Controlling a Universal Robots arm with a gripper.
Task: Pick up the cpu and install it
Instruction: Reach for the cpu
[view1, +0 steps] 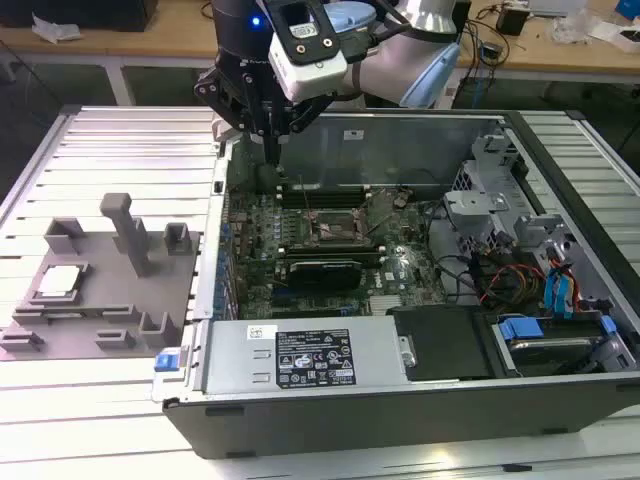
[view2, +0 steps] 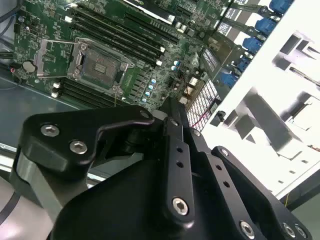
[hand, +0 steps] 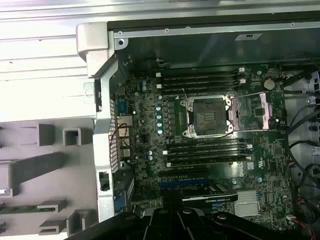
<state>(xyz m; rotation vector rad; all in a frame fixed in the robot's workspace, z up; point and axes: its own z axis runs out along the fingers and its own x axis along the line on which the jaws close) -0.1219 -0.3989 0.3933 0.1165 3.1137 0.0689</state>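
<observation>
Dark metal is lying nearest to us: the side wall of an open computer case, which is resting flat on a white slatted table. Just behind that wall we are seeing a silver cover with a label and, toward the exterior view's right, a drive bay with blue tabs.

To the exterior view's left of the case, a grey plastic plate with upright blocks is sitting on the table. The cpu, a small pale square chip, is lying flat in a shallow seat on this plate, outside the case and well apart from the gripper.

Farther in, we are looking at the green motherboard. A long black expansion card is lying across it. Beyond the card, the processor socket is sitting between rows of memory slots. In the first wrist view the socket is showing its metal hold-down frame folded open beside it.

Farther still, the gripper is hanging over the far corner of the case on the exterior view's left, pointing down. Its fingers are pressing together into one narrow tip and are holding nothing. Behind it the pale arm is reaching in, with wooden benches at the back.
</observation>
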